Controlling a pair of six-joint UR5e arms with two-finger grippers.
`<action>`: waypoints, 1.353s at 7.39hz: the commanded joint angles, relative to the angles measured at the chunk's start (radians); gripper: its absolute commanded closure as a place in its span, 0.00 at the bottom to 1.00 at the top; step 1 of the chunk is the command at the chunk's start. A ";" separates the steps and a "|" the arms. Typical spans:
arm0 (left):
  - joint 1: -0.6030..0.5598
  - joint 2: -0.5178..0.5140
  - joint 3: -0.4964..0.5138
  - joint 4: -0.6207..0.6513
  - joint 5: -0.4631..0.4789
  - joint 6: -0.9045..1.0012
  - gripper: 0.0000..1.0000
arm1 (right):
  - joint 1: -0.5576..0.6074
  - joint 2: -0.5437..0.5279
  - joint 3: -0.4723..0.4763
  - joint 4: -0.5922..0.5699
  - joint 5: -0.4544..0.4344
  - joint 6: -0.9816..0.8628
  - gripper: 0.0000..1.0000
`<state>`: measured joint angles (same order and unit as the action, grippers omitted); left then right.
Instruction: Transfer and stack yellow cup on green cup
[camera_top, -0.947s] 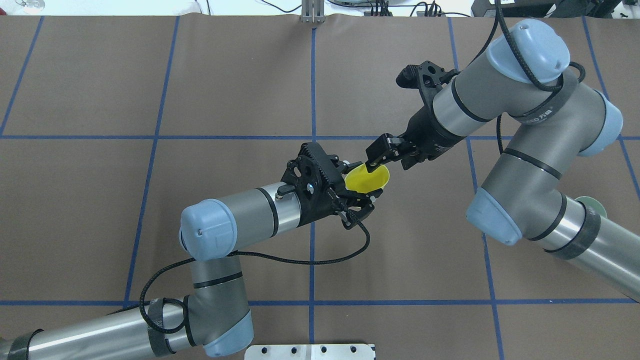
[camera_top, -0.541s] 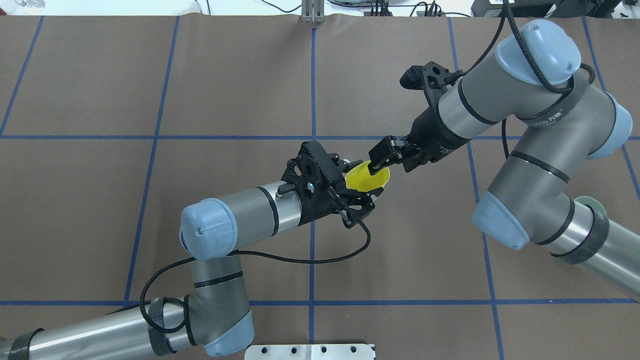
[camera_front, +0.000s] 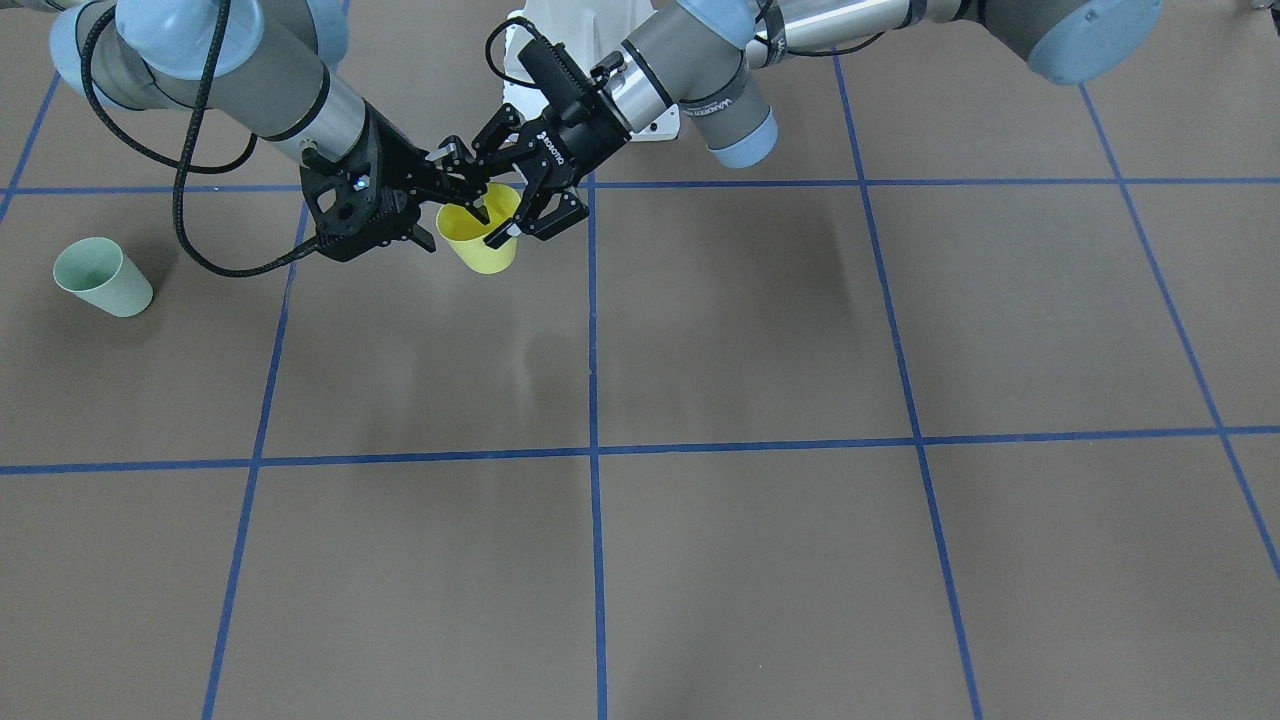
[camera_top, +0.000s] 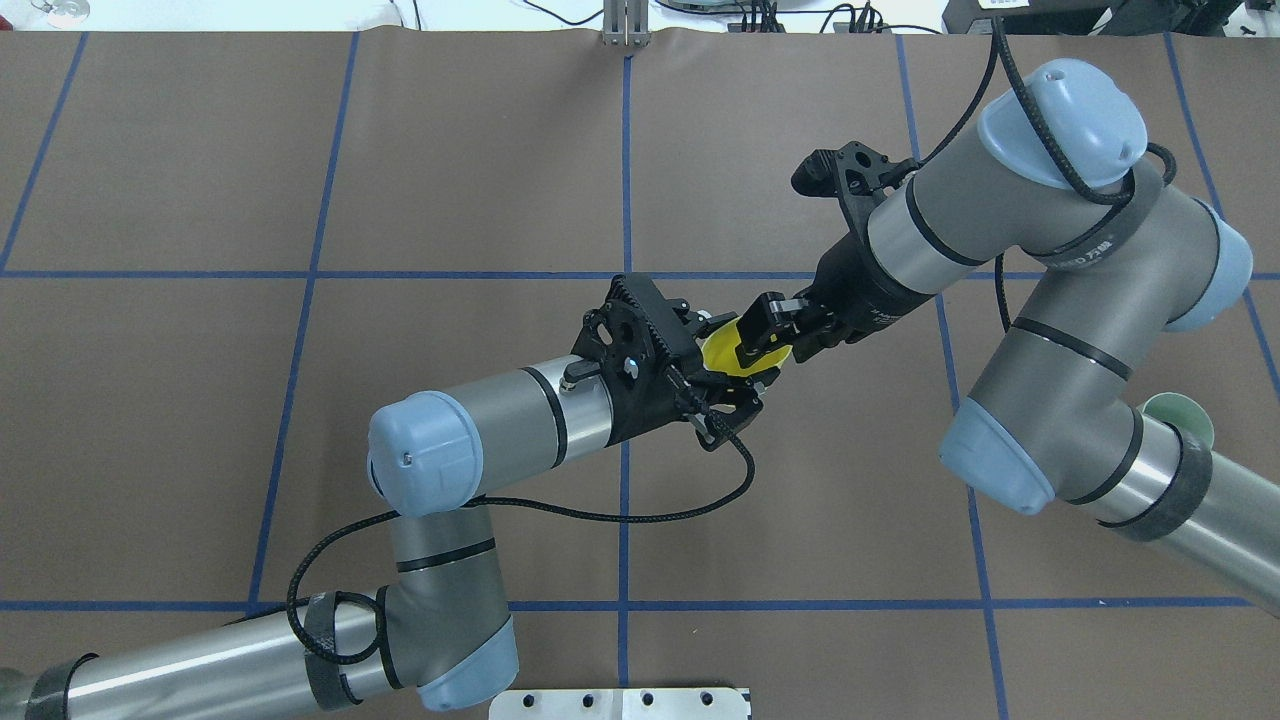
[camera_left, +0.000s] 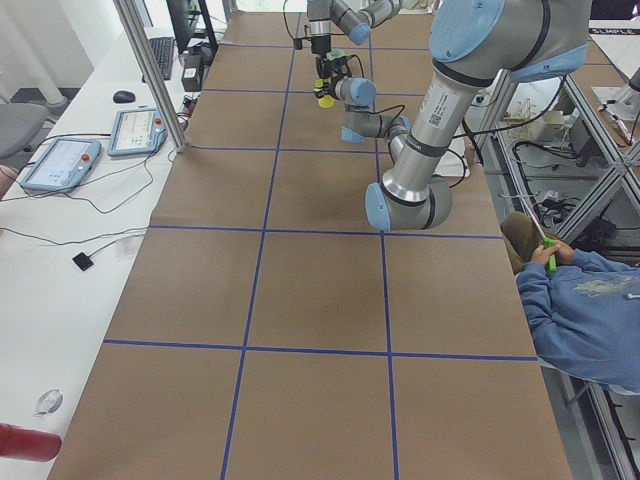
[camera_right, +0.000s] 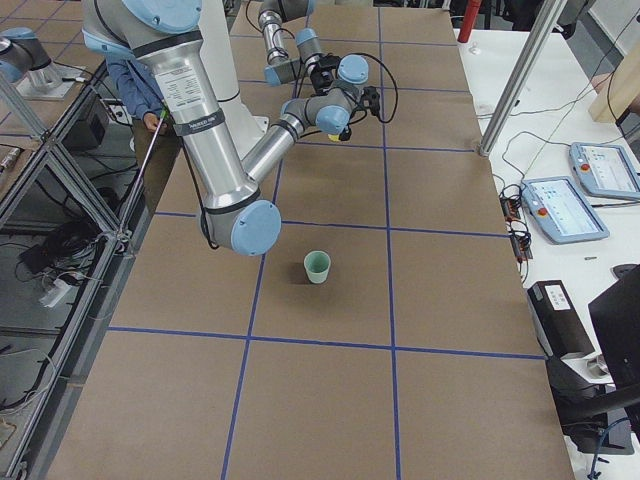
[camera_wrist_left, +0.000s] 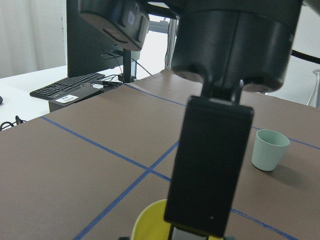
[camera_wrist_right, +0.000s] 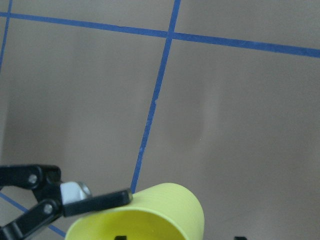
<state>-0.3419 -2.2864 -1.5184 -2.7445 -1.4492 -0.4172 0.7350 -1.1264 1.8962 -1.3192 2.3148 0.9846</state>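
Note:
The yellow cup (camera_front: 485, 245) is held upright above the table's middle. My left gripper (camera_front: 490, 195) is shut on it, with one finger on each side of its wall. My right gripper (camera_front: 455, 225) is open and straddles the cup's rim, with one finger inside and one outside. Both also show in the overhead view, the left gripper (camera_top: 730, 362) and the right gripper (camera_top: 765, 340), with the cup (camera_top: 722, 352) largely covered. The green cup (camera_front: 102, 277) stands upright on the table on my right side, apart from both grippers. It is half hidden by my right arm in the overhead view (camera_top: 1187, 412).
The table is brown paper with a grid of blue tape lines (camera_front: 592, 450). A black cable (camera_top: 620, 515) loops from my left wrist. A seated person (camera_left: 585, 320) is beside the table's robot side. Tablets and cables (camera_right: 565, 205) lie on the white bench along the far edge.
My left gripper has carried the yellow cup slightly forward and toward the right gripper. The right gripper's finger now reaches deeper into the cup, covering more of it.

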 joint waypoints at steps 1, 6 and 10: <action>-0.008 0.001 0.001 0.021 0.001 0.011 0.27 | 0.001 -0.006 0.007 0.000 0.003 0.005 1.00; -0.031 0.033 -0.054 0.031 -0.002 0.009 0.00 | 0.175 -0.118 0.030 -0.008 0.157 -0.061 1.00; -0.040 0.136 -0.155 0.020 -0.003 0.002 0.00 | 0.365 -0.236 0.026 -0.009 0.123 -0.079 1.00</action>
<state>-0.3759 -2.1741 -1.6558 -2.7241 -1.4539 -0.4157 1.0750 -1.3264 1.9263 -1.3279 2.4759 0.9135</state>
